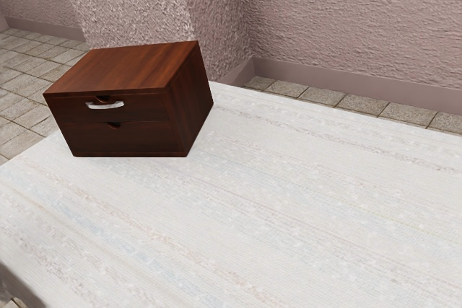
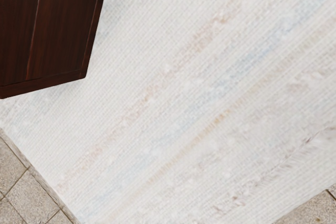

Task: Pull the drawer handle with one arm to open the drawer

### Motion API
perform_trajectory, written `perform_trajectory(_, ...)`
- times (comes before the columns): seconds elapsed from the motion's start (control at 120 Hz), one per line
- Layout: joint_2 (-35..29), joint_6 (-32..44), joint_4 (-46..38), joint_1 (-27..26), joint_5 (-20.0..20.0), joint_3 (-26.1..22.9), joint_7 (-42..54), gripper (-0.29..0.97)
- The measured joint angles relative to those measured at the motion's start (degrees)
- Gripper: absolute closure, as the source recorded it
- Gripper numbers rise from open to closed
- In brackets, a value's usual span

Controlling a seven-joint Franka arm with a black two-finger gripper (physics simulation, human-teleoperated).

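Hand state: you can't tell from these pics. Right under the hand in the wrist view you've got pale worktop [image 2: 199, 103], whitish w/ faint tan and blue-grey grain streaks. One corner of the dark wood cabinet [image 2: 47, 24] sits on it. Grey floor tiles [image 2: 21, 192] show past the worktop's edge near that corner, and again past a second edge on the opposite side.

In the exterior view the cabinet [image 1: 130, 99] stands at upper left of the frame, flat on the worktop [image 1: 289, 200], near its far left corner. The front faces lower left. The drawer [image 1: 108, 108] is the upper front panel and looks flush w/ the cabinet face, i.e. shut. Its handle [image 1: 105, 105] is a silver bar across the panel's middle, w/ a small notch just above it. The lower panel [image 1: 114, 125] has a small notch at its top edge.

Room: rough pink stucco wall [image 1: 346, 12] across the top of the frame, w/ a jutting pillar [image 1: 137, 1] behind the cabinet. A mauve baseboard [image 1: 346, 77] runs along the wall's foot, grey tiles below it and at far left.

Count: 1 cabinet, 1 handle, 2 front panels, 1 worktop.
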Motion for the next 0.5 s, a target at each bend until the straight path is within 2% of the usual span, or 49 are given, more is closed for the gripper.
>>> perform_trajectory(0.3, 1.57, 1.02, 3.36, 0.00, -0.20, 1.16, 0.07, 0.00)
perform_trajectory(0.5, 5.88, 1.43, 5.76, -0.13, -0.37, 1.53, 0.13, 0.00)
